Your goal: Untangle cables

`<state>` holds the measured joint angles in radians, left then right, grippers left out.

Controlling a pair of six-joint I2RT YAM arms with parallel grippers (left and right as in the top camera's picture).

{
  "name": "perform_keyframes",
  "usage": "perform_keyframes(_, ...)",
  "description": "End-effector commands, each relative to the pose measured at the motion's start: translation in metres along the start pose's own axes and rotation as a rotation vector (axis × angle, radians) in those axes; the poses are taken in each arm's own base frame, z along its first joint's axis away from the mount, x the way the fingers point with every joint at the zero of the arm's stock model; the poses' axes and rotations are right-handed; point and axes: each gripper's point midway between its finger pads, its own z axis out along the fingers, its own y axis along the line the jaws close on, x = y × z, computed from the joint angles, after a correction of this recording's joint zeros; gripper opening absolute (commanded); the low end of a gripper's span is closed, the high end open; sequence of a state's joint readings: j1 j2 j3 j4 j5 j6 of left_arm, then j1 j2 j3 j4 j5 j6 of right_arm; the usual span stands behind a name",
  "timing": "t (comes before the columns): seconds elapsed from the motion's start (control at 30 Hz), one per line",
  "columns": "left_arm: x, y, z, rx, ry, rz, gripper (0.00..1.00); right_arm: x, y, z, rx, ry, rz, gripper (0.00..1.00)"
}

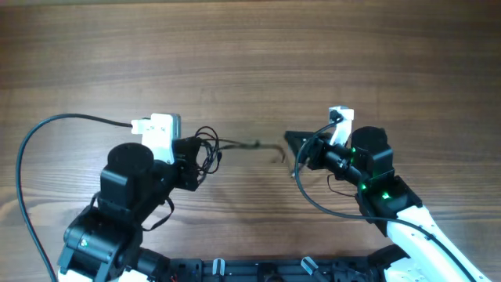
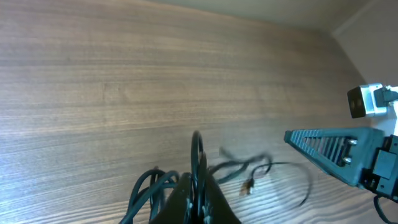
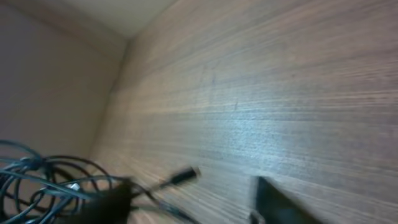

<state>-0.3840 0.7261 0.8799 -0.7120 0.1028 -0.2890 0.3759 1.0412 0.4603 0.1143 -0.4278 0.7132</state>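
The cables show as a small knotted coil [image 1: 206,147] of thin dark wires left of the table's middle. My left gripper [image 1: 194,159] is shut on a loop of that coil [image 2: 198,149], and more loops [image 2: 152,185] hang beside its fingers. One loose strand [image 1: 243,144] runs to the right above the wood and ends in a tiny plug [image 1: 281,154]. My right gripper [image 1: 290,152] stands open at that end. In the right wrist view the plug [image 3: 184,176] hangs above the wood between the two spread fingers [image 3: 277,202], held by neither. The image there is blurred.
The wooden table [image 1: 250,55] stretches bare behind both arms. A thick black arm cable [image 1: 35,149] loops at the far left, and another [image 1: 321,200] curves below the right wrist. The right arm's dark finger [image 2: 336,148] shows in the left wrist view.
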Motion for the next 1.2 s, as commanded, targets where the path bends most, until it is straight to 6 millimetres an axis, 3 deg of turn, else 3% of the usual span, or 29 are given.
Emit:
perform_keyframes(0.0,-0.003,-0.003,0.005,0.017,0.018,0.015,0.04,0.008,0.007,-0.002,-0.045,0.037,-0.005,0.90)
perform_keyframes(0.03,-0.003,-0.003,0.008,0.015,0.024,0.014,0.04,0.008,0.007,-0.002,-0.046,0.038,-0.003,0.98)
perform_keyframes(0.07,-0.002,-0.004,0.011,0.022,0.030,0.013,0.04,0.008,0.007,-0.003,-0.048,0.040,-0.003,0.99)
perform_keyframes(0.23,0.000,-0.022,0.024,0.125,0.075,0.011,0.04,0.010,0.009,-0.003,-0.059,0.049,0.008,1.00)
perform_keyframes(0.5,0.014,-0.029,0.039,0.177,0.162,0.000,0.04,0.021,0.026,-0.005,-0.147,0.128,0.119,1.00)
perform_keyframes(0.6,0.020,-0.045,0.036,0.284,0.192,0.080,0.04,0.027,0.036,-0.008,-0.208,0.166,0.062,0.99)
perform_keyframes(0.7,0.026,-0.064,0.028,0.418,0.203,0.191,0.04,0.034,0.048,-0.012,-0.287,0.189,-0.086,0.92)
perform_keyframes(0.87,0.026,-0.065,0.028,0.424,0.204,0.194,0.04,0.033,0.050,-0.013,-0.304,0.180,-0.139,0.89)
perform_keyframes(1.07,0.029,-0.074,0.023,0.483,0.210,0.213,0.04,0.020,0.075,-0.018,-0.415,0.115,-0.251,0.86)
perform_keyframes(1.17,0.029,-0.081,0.019,0.529,0.212,0.213,0.04,0.016,0.073,-0.013,-0.390,0.089,-0.256,0.83)
